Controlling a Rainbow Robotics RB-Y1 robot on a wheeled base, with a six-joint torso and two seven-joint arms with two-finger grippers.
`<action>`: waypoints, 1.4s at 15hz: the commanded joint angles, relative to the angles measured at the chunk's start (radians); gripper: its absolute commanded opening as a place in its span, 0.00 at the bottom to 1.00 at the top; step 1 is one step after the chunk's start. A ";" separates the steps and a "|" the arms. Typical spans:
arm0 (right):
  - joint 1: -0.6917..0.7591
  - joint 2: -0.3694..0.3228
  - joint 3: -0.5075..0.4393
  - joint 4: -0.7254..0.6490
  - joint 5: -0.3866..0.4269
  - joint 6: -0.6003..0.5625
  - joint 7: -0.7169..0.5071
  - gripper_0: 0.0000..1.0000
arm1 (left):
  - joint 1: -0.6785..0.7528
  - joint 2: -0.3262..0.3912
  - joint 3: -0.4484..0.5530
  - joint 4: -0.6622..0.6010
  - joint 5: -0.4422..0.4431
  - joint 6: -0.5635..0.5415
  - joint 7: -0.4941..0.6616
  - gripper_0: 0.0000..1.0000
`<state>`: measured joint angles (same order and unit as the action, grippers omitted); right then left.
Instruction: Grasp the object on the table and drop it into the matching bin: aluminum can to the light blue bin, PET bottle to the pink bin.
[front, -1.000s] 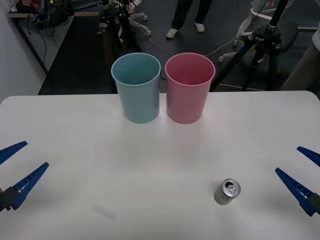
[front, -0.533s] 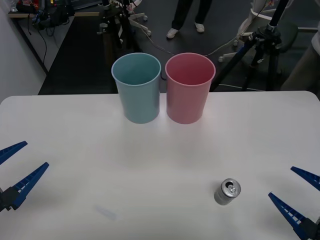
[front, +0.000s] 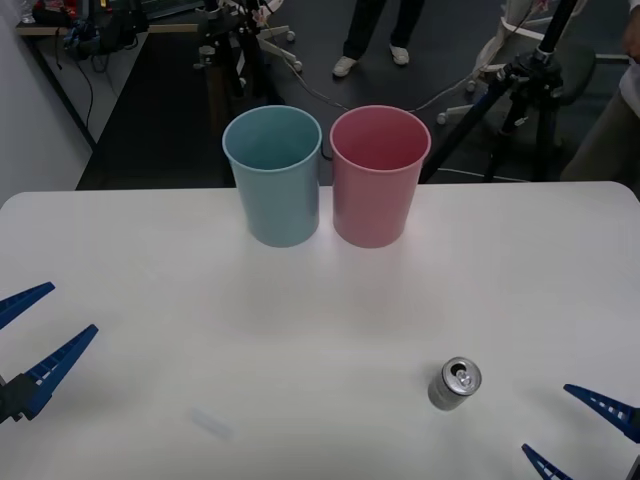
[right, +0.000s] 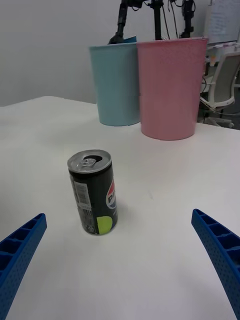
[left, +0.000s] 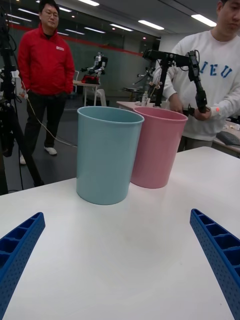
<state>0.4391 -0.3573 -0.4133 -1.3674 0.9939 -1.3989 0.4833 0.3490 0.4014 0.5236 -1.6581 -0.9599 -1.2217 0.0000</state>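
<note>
A small aluminum can (front: 456, 384) with a shiny top and pull tab stands upright on the white table (front: 300, 330), toward the front right. In the right wrist view the can (right: 93, 192) shows a dark label. My right gripper (front: 580, 432) is open at the front right corner, a short way right of the can; the can stands ahead of its spread fingers (right: 220, 250). The light blue bin (front: 274, 175) and the pink bin (front: 378, 175) stand side by side at the table's far edge. My left gripper (front: 35, 335) waits open at the left edge.
A tripod (front: 520, 90) and cables stand on the dark floor behind the table. The bins (left: 107, 152) stand close together, nearly touching.
My right gripper has moved toward the table's front edge and slightly left, closer to the can. The left gripper, the can and both bins have stayed put.
</note>
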 joint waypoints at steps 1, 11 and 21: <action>-0.005 -0.002 0.034 0.050 0.000 -0.012 0.092 1.00 | 0.000 0.000 0.000 0.000 0.000 0.000 0.000 1.00; -0.095 0.006 0.129 0.192 -0.017 0.018 0.228 1.00 | 0.000 0.000 0.000 0.000 0.000 0.000 0.000 1.00; -0.146 0.047 0.192 0.192 -0.021 0.104 0.242 1.00 | 0.000 0.000 0.000 0.000 0.000 0.000 0.000 1.00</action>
<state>0.2957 -0.3116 -0.2230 -1.1750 0.9728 -1.2972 0.7234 0.3490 0.4014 0.5236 -1.6581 -0.9599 -1.2217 0.0000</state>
